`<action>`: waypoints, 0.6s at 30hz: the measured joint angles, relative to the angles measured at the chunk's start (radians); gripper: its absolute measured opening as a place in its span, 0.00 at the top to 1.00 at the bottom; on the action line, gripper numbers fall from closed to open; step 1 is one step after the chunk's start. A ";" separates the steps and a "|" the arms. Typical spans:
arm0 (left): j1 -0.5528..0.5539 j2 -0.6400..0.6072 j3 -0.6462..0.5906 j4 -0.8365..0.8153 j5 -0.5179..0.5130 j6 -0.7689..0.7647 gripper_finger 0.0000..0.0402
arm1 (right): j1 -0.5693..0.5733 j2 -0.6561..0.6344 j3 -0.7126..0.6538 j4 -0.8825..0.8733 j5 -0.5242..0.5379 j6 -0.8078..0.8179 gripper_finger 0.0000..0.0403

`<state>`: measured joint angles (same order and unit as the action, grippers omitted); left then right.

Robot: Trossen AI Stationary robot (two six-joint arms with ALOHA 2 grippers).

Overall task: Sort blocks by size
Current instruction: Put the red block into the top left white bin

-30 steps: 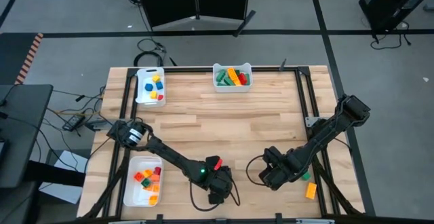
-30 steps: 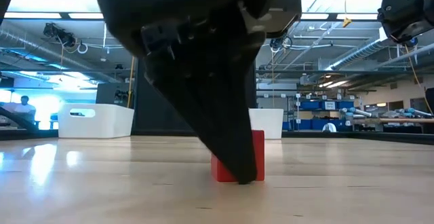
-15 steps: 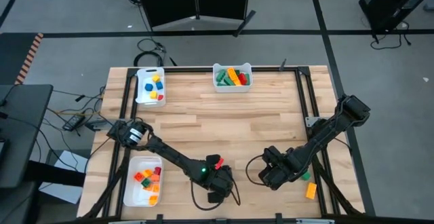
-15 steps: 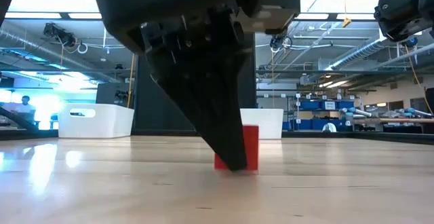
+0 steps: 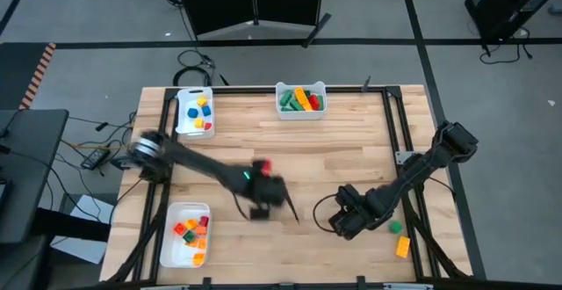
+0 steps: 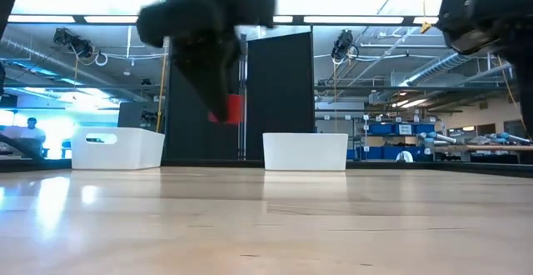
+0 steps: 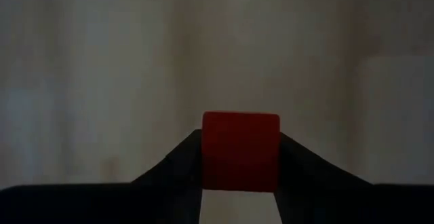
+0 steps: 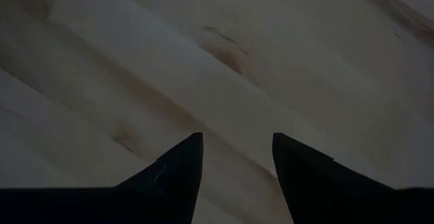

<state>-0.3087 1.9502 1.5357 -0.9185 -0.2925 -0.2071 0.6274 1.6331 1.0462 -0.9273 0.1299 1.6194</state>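
We see a pale wooden plank tabletop [image 5: 334,149] on grey flooring, with an open workshop beyond it in the low view. Taking its centre as the dial, with 6 o'clock the near edge:

At about 5 o'clock lie two loose plastic studded bricks, one green [image 5: 396,228] and one orange [image 5: 402,247], not yet sorted in our judgement. Just beside them the right gripper [image 5: 344,224] hangs low over bare wood, its fingers [image 8: 182,163] apart and holding nothing; we take it to be waiting.

At 7 o'clock a white rectangular plastic tray [image 5: 171,240] holds a cluster of orange, red, yellow and green bricks, too tightly packed to count.

Near the centre, slightly toward 8 o'clock, the left gripper [image 5: 261,187] is lifted clear of the tabletop, its fingers [image 7: 178,166] clamped on a small red plastic studded brick [image 7: 241,148]. We judge it is raised so it can be carried to a tray.

At 11 o'clock a second white tray [image 5: 180,114] holds about four small bricks, yellow, blue and red. At 12 o'clock a third white tray [image 5: 300,113] holds longer green, orange and red bricks, about four.
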 joint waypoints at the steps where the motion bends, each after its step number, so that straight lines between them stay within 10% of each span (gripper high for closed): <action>1: 0.026 -0.055 -0.066 0.022 -0.005 0.003 0.66 | -0.007 0.000 0.000 0.004 0.000 0.000 0.53; 9: 0.343 -0.572 -0.554 0.109 -0.039 -0.030 0.66 | -0.087 0.000 0.000 0.026 0.000 0.001 0.53; 18: 0.908 -0.849 -0.648 0.101 -0.044 0.030 0.66 | -0.233 0.000 0.000 0.035 -0.024 -0.008 0.53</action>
<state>0.5991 1.1014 0.8881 -0.8176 -0.3361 -0.1767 0.3946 1.6329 1.0462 -0.8919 0.1055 1.6115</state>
